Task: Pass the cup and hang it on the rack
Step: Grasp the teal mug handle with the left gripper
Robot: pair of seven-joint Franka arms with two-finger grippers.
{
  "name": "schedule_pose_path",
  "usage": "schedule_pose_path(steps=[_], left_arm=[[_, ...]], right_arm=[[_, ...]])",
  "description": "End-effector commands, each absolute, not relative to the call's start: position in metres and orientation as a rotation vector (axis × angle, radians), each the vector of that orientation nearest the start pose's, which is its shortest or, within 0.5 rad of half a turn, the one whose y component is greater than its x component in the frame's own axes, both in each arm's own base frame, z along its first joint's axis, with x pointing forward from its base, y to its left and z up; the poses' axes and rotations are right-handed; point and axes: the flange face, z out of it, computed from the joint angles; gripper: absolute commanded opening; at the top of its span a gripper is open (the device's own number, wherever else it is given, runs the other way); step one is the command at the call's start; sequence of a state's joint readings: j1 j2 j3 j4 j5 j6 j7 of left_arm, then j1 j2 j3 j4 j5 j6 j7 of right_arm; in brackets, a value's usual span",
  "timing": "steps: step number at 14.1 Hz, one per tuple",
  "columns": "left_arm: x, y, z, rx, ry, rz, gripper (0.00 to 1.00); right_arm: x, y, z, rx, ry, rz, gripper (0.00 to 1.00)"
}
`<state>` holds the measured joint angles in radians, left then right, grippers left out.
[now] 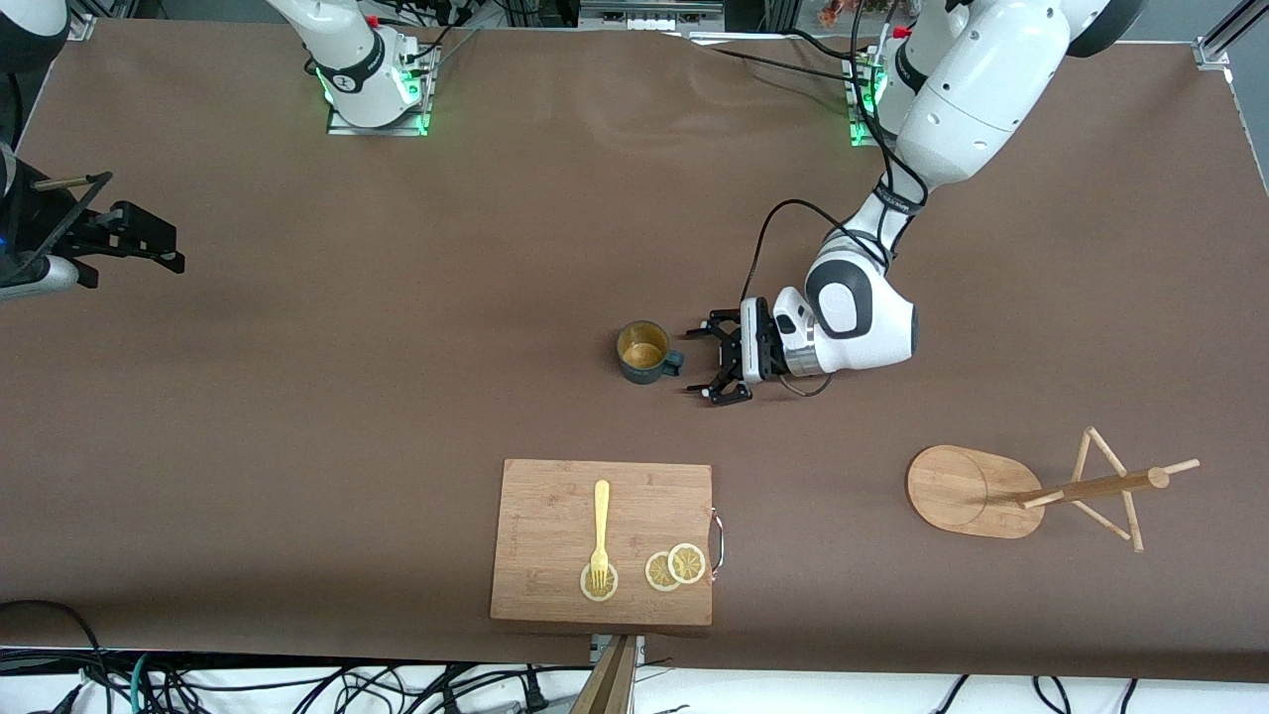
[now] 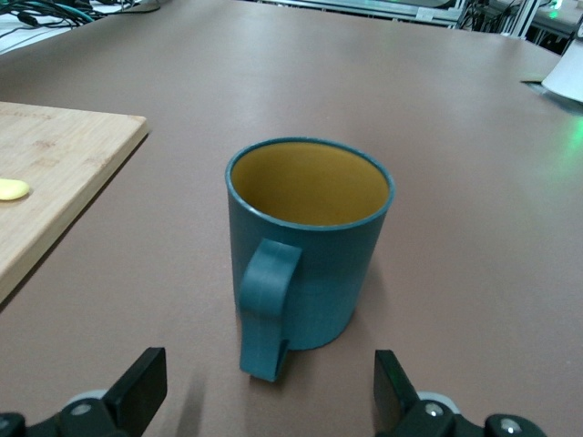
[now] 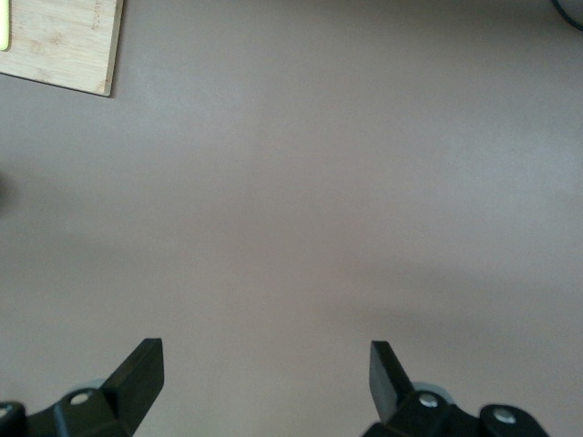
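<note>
- Brown worktop [image 1: 397, 397] carries everything; clock directions are read on the front view.
- Black right claw [image 3: 264, 369] waits over bare worktop at the right arm's end, at about 9 o'clock from the cup, well apart from it, its fingers spread wide and holding nothing.
- Small dark teal cup [image 1: 644, 352] with an ochre inside stands upright near the middle of the worktop, its small handle turned toward 3 o'clock.
- Rectangular light bamboo cutting board [image 1: 555, 496] lies at 6 o'clock from the cup, nearer the front camera, bearing a pale yellow fork [image 1: 601, 531] and round lemon slices [image 1: 674, 567].
- Black left claw [image 1: 700, 362] sits low at 3 o'clock from the cup, just beside the handle, fingers wide apart and not touching it.
- Light bamboo mug rack [image 1: 952, 486] with an oval base is at about 4 o'clock from the cup, toward the left arm's end, its pole and thin pegs pointing to 3 o'clock.
</note>
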<state>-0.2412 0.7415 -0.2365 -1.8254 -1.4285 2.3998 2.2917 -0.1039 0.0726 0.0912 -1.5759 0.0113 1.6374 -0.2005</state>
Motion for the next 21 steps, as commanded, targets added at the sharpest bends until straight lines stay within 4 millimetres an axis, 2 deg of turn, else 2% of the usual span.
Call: schedule_pose_path(steps=[1, 4, 7, 9, 11, 14, 15, 18, 19, 21], left_arm=[[0.559, -0.307, 0.122, 1.697, -1.545, 0.838, 1.00], [0.554, -0.315, 0.122, 1.686, -1.551, 0.834, 1.00], [0.544, -0.329, 0.117, 1.708, -1.477, 0.839, 1.00], [0.543, -0.328, 0.114, 1.745, -1.467, 0.842, 1.00], [0.544, -0.328, 0.115, 1.739, -1.479, 0.846, 0.99], [0.545, -0.326, 0.118, 1.720, -1.510, 0.873, 0.58], [0.546, -0.326, 0.119, 1.720, -1.508, 0.877, 0.27], [0.547, -0.323, 0.118, 1.732, -1.493, 0.873, 0.04], [0.547, -0.323, 0.118, 1.735, -1.488, 0.870, 0.00], [0.550, -0.318, 0.118, 1.754, -1.467, 0.865, 0.00]], right_arm=[[0.564, -0.021, 0.597, -3.127, -0.262, 0.038, 1.00], [0.559, -0.019, 0.596, -3.132, -0.154, 0.091, 1.00], [0.551, -0.029, 0.592, -3.137, -0.092, 0.116, 1.00], [0.550, -0.036, 0.588, -3.138, -0.080, 0.097, 1.00], [0.551, -0.032, 0.589, -3.169, -0.111, 0.043, 1.00], [0.554, -0.029, 0.586, -3.176, -0.107, 0.061, 1.00], [0.555, -0.027, 0.585, -3.177, -0.110, 0.066, 1.00], [0.556, -0.023, 0.587, -3.179, -0.122, 0.058, 1.00], [0.555, -0.021, 0.588, -3.175, -0.126, 0.055, 1.00], [0.556, -0.013, 0.592, -3.173, -0.148, 0.043, 1.00]])
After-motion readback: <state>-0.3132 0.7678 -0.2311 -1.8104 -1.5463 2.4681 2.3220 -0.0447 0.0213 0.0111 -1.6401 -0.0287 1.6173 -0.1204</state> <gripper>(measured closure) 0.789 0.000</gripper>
